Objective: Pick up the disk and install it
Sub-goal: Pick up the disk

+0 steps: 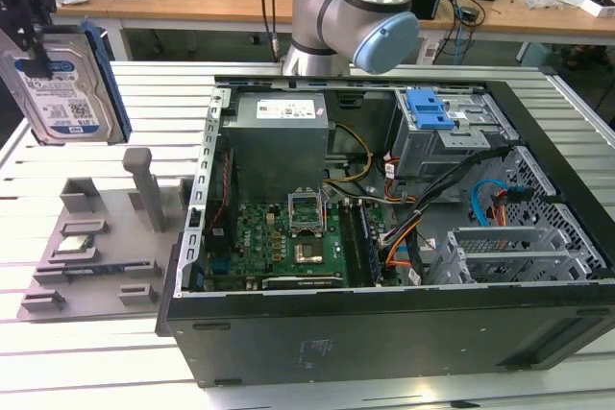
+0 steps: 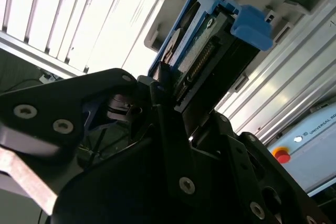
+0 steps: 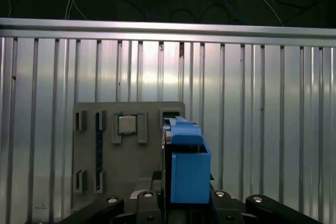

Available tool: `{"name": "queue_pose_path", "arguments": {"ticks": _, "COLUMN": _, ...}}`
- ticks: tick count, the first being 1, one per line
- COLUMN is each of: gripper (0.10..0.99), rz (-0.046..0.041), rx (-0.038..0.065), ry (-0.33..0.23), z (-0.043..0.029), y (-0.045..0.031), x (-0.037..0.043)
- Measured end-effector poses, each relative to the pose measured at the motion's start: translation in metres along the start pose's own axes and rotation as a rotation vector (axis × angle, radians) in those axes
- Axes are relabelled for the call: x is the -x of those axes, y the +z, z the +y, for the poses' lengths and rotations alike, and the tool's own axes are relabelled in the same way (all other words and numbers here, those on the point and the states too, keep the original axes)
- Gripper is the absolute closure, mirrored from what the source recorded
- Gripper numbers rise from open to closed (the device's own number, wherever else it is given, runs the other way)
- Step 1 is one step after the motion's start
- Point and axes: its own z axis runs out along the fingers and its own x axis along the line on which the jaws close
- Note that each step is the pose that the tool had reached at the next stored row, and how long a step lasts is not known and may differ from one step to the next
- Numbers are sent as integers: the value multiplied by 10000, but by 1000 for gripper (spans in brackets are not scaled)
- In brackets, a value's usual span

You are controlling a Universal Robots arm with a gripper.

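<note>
Pickup looks done: the gripper (image 2: pixel 167 85) is clamped tight on the disk (image 1: pixel 60 84), which hangs upright above the grey tray (image 1: pixel 96 266) at the exterior view's left (well apart from the case (image 1: pixel 384 333)). It's the carry stage, I'd judge; installing calls for squaring its blue rails to the drive cage (image 1: pixel 437 141).

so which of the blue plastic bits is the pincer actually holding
The blue rails round the disk, clamped in the pincer above the grey tray at the exterior view's left. The other blue piece, the latch, sits atop the drive cage.
</note>
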Motion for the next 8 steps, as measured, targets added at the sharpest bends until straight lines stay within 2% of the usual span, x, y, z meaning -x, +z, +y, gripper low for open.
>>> {"name": "queue_pose_path", "arguments": {"ticks": 2, "gripper": 725, "rz": 1, "rx": 2, "ry": 0, "z": 3, "y": -80, "x": 1}}
{"name": "queue_pose_path", "arguments": {"ticks": 8, "gripper": 725, "rz": 0, "rx": 4, "ry": 0, "z": 6, "y": -192, "x": 2}}
